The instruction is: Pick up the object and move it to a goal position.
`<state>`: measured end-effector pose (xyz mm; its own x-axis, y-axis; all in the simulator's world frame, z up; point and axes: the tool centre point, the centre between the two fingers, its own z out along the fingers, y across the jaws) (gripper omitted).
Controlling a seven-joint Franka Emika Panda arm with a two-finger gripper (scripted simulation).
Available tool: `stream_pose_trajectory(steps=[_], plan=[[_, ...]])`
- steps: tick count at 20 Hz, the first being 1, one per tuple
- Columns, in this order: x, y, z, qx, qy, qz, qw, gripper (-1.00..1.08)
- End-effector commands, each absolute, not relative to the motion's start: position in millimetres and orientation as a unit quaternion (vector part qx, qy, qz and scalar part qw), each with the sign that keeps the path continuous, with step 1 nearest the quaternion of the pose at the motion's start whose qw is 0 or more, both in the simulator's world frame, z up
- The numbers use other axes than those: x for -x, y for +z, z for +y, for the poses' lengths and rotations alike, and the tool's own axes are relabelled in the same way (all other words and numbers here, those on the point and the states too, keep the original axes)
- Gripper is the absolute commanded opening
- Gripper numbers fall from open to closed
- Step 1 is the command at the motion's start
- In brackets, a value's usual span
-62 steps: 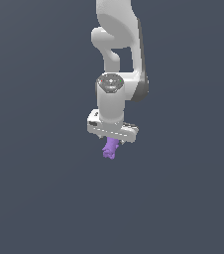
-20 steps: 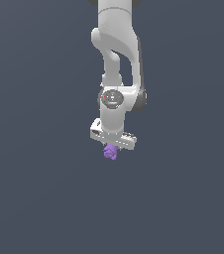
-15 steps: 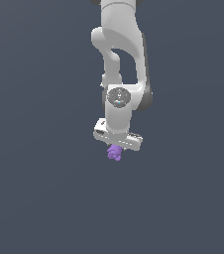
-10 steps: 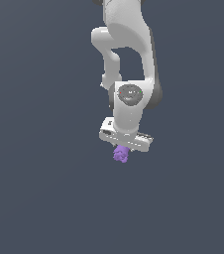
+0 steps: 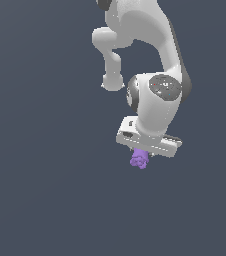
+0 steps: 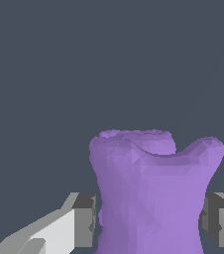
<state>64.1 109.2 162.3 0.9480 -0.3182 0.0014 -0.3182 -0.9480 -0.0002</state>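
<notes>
The object (image 5: 139,159) is a small purple lumpy figurine hanging just under the white gripper (image 5: 141,156) in the exterior view, well above the dark floor. In the wrist view the object (image 6: 151,193) fills the space between the two fingers (image 6: 82,221), whose grey pads press on its sides. The gripper is shut on it. The white arm (image 5: 152,60) rises from the hand to the exterior view's upper edge. The fingertips themselves just show below the hand in the exterior view.
A plain dark grey-blue ground (image 5: 45,190) surrounds the arm on all sides. No other objects, containers or edges show in either view.
The arm has carried the purple figurine toward the exterior view's right and slightly lower, and the wrist has turned. The grip on the figurine is unchanged.
</notes>
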Motion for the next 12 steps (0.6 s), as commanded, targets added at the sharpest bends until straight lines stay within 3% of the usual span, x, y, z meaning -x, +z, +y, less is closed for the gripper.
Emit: stream_pose_trajectory(steps=[1, 12], plan=[[-73, 172, 120, -0.987, 0.0, -0.162, 0.0, -1.0], [-92, 193, 145, -0.987, 0.0, -0.162, 0.0, -1.0]])
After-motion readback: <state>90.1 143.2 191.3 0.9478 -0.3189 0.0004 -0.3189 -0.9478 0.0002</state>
